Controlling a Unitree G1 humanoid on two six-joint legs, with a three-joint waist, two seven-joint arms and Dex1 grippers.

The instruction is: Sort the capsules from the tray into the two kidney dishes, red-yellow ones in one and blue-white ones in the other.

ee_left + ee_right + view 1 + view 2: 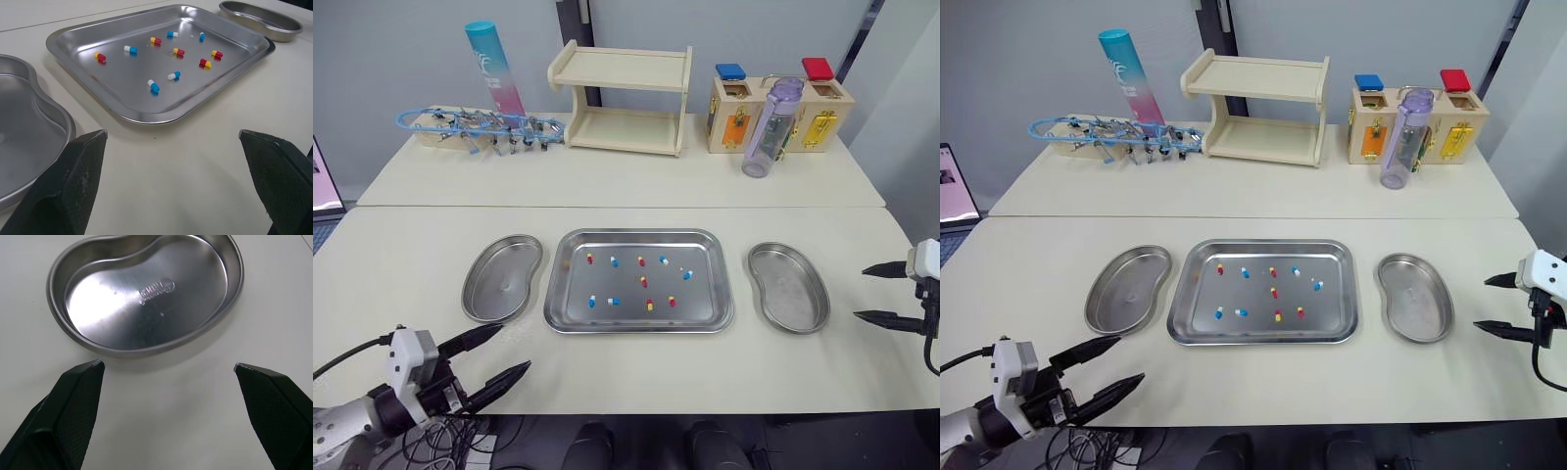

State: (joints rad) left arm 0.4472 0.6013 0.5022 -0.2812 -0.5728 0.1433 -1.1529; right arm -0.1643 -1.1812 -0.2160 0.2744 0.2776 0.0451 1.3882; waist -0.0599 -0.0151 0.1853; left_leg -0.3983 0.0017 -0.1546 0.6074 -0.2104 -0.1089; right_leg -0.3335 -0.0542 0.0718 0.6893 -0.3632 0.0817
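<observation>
Steel tray (pixel 703 305): sits in the middle of the near table, between the two dishes, long side toward the robot.
Red-yellow capsules (pixel 644 282): five by my count, all lying loose on the tray floor.
Blue-white capsules (pixel 613 302): five as well, mixed in among the others.
Left dish (pixel 502 279): just beside the tray's left edge, empty.
Right dish (pixel 788 287): just beside the tray's right edge, empty too.
Progress: nothing sorted so far as I can see. All ten pieces are left to move, and neither colour has been given a dish.
Left gripper (pixel 515 347): fingers spread apart, holding nothing, low over the table's near edge in front of the left dish, pointing toward the tray.
Right gripper (pixel 860 292): fingers apart, empty, out past the right dish and pointing at it.
Table (pixel 636 372): cream, matt, bare around the steelware.
Back table (pixel 626 186): butted against the near one, carrying a wooden shelf (pixel 622 98), a teal-and-pink tube (pixel 495 69), a blue rack of small tools (pixel 475 127), a wooden box (pixel 813 116) with blue and red lids, and a clear purple bottle (pixel 771 127).
Room: plain grey wall behind.
</observation>
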